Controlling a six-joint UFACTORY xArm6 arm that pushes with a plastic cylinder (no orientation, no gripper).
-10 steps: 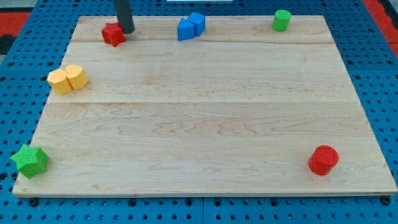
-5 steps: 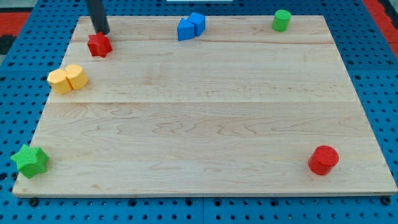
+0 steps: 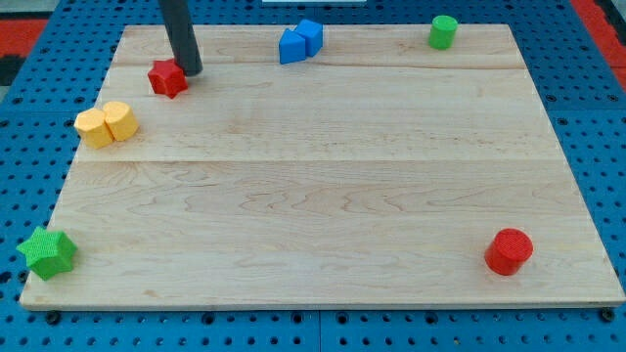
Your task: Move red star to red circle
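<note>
The red star (image 3: 167, 78) lies near the top left of the wooden board (image 3: 323, 196). The red circle (image 3: 509, 251) stands far off at the bottom right. My tip (image 3: 191, 71) is just to the right of the red star, at its upper right edge, touching or almost touching it. The dark rod rises from there out of the view's top.
Two blue blocks (image 3: 299, 41) sit together at the top middle. A green cylinder (image 3: 443, 31) stands at the top right. Two yellow blocks (image 3: 107, 124) sit together at the left edge. A green star (image 3: 46, 252) lies at the bottom left corner.
The red star has slid down and slightly left from its first place. My tip swung left above the star, then came back right and down beside it.
</note>
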